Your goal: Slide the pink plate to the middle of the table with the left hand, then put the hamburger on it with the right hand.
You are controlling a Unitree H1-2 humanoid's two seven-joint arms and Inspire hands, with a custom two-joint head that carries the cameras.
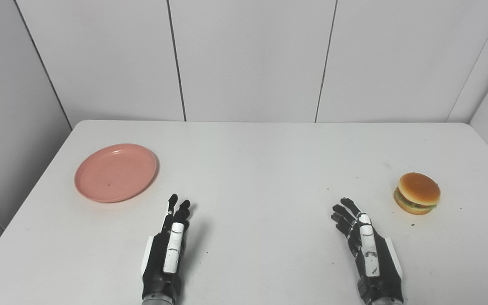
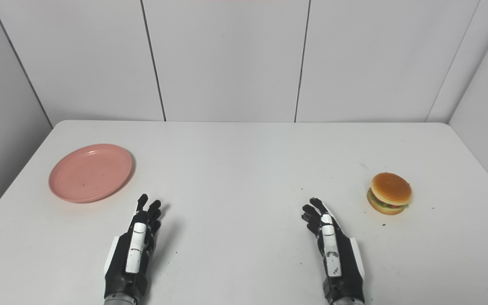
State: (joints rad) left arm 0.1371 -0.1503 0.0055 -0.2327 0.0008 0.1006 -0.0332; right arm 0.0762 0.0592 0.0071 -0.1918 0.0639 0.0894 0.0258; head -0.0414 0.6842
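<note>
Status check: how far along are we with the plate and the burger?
Nothing done yet. The pink plate sits far left on the table, empty; the hamburger sits far right. Left robot hand and right robot hand hold nothing. Both steps remain.

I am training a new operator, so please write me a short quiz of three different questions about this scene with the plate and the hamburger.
1. True or false: the hamburger already lies on the pink plate.
2. Multiple choice: where does the pink plate stand on the table? A) in the middle B) on the left side, beyond the left hand C) on the right side, next to the hamburger.
3. Fill in: the right hand holds ____.

Key
1. False. The hamburger sits on the bare table at the right, far from the plate.
2. B.
3. Nothing. Both hands are open and apart from the plate and the hamburger.
</note>
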